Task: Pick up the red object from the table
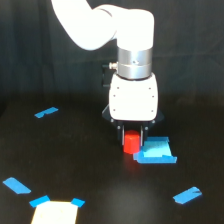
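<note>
A robot lab test bench: black backdrop, dark table (75, 150) marked with blue tape strips (46, 112).

Blue tape and a pale card on the dark desk (90, 165)

Blue square patch (156, 151) mid-right; tape strips (46, 112) (16, 185) (187, 195) scattered; pale rectangle (55, 213) at the bottom edge.

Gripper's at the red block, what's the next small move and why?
Probably close the fingers. The gripper is low over the table with the red object sitting between its dark fingers, beside the blue square patch. Whether they already pinch it is unclear, so squeeze before lifting.
</note>
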{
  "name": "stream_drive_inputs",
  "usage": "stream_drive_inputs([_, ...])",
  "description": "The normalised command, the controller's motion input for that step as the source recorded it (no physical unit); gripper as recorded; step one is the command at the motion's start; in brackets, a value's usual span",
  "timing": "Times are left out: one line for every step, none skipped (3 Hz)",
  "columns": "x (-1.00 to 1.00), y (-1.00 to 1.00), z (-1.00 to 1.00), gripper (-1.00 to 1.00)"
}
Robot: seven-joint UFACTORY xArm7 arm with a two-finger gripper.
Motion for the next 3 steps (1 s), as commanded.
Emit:
stream_drive_inputs([-0.59,-1.0,1.0,-0.56])
stream_drive_inputs([-0.93,-1.0,1.0,-1.0])
stream_drive_inputs([-0.7,-1.0,1.0,-1.0])
